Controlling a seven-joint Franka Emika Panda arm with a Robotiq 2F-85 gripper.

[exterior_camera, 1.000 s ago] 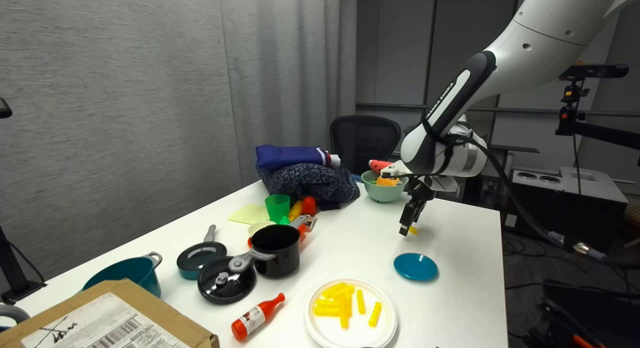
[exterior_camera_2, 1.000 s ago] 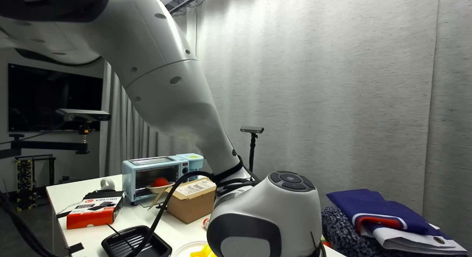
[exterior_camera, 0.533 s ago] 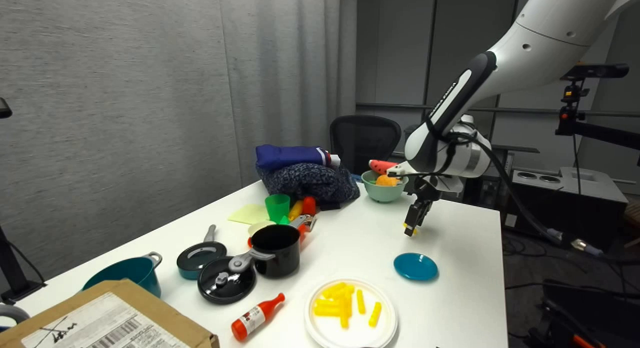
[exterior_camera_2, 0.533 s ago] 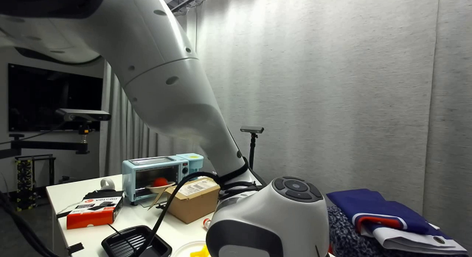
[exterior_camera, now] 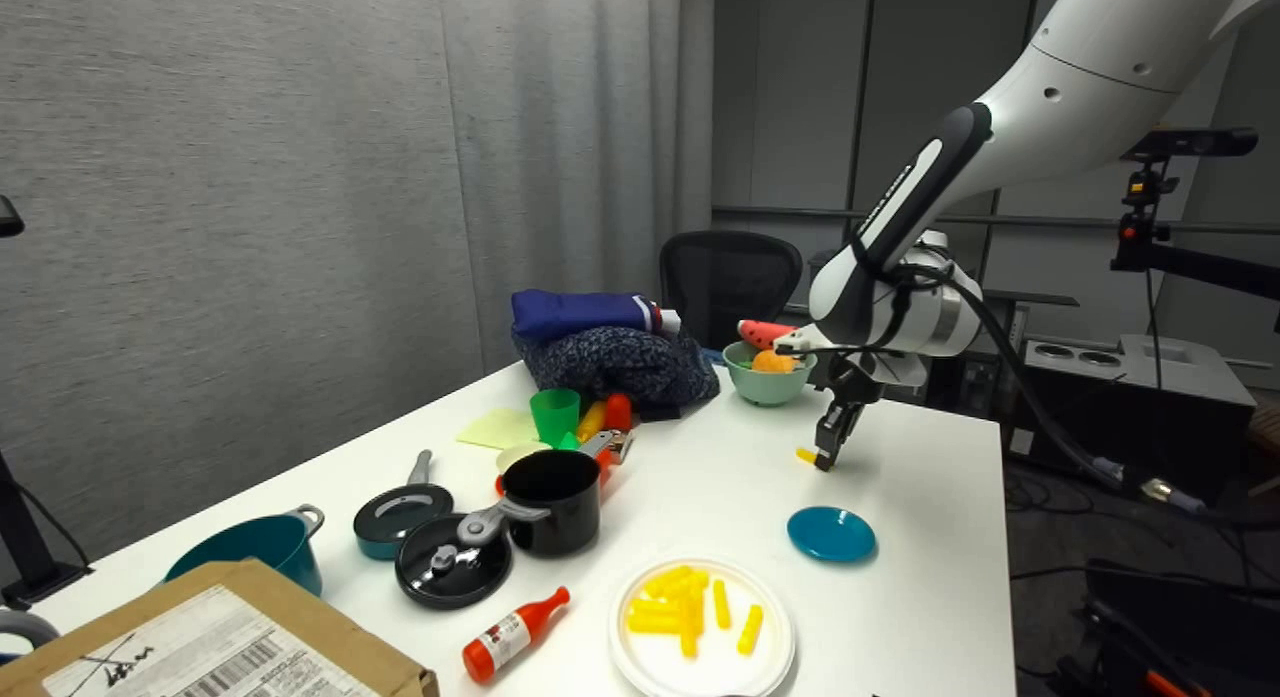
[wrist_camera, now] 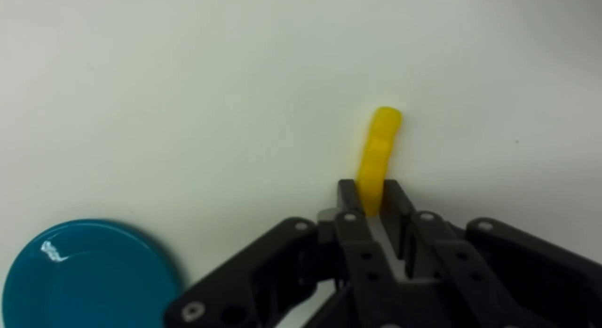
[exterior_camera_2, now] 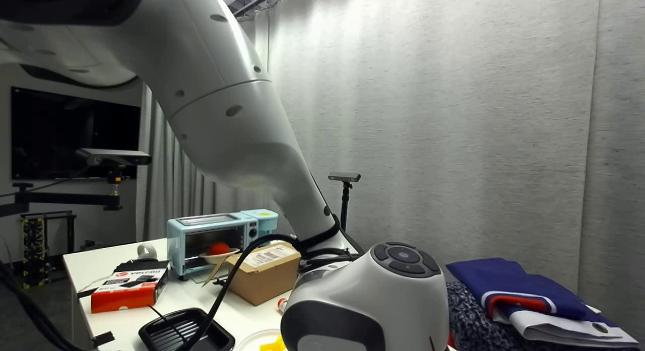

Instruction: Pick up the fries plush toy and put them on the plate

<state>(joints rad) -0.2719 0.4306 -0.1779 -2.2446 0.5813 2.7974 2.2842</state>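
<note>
Across the white desk point(exterior_camera: 700, 497), toward its far edge in an exterior view, my fingers point(wrist_camera: 349, 196) pinch a yellow fry point(wrist_camera: 377, 147), well apart from the plate point(exterior_camera: 722, 669) bearing other fries point(exterior_camera: 690, 612).

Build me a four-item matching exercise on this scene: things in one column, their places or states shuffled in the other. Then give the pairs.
Column one:
1. single yellow fry
2. white plate
3. red bottle
4. folded purple cloth

Column two:
A. bearing several other yellow fries
B. resting on the dark speckled fabric
C. pinched in the gripper
D. lying on its side on the table

Pairs:
1-C
2-A
3-D
4-B
</note>
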